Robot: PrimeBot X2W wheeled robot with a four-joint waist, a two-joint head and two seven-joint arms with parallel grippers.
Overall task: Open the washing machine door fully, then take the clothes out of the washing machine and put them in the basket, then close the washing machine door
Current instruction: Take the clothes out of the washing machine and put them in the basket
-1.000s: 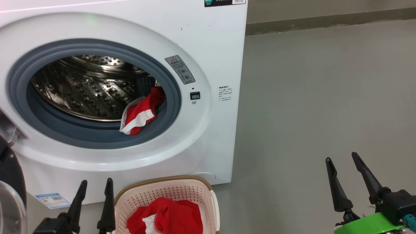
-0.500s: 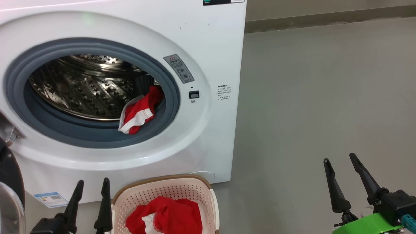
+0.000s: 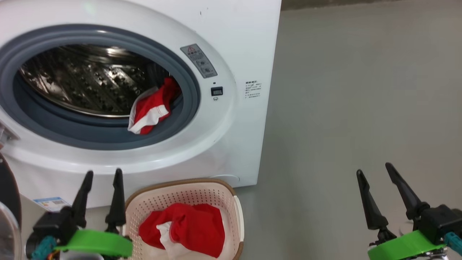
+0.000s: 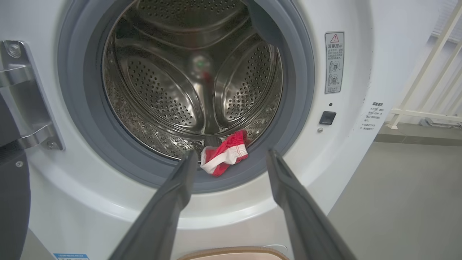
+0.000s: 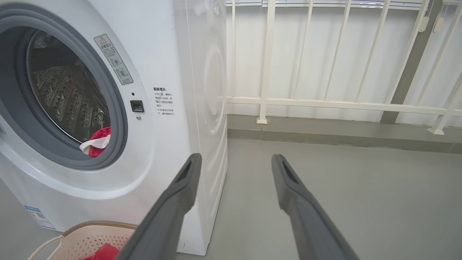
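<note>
Claws released: left claw (image 3: 103, 171) and right claw (image 3: 374, 168) both spread, nothing held

Both claws stood loose when I looked, fingers apart with only air between them. On the head camera the left claw sat low, just left of the basket (image 3: 180, 184), its tips pointing up across the white front of the washing machine (image 3: 238, 36). From its own wrist camera the fingers framed the lower right of the opening. The right claw hung well off to the right over bare grey floor (image 3: 361, 90), clear of the machine. Its wrist camera looked past the washer's corner to a white railing (image 5: 325, 103).

The washing machine door (image 3: 8, 191) was swung open at the far left edge, and I saw only a slice of its black rim and glass. One red garment (image 3: 149, 110) with white trim lay at the lower right of the drum (image 3: 83, 83) mouth, draped onto the grey gasket (image 3: 108, 133). A second red piece (image 3: 187, 231) lay crumpled inside the basket, which stood on the floor close in front of the machine, below the opening
</note>
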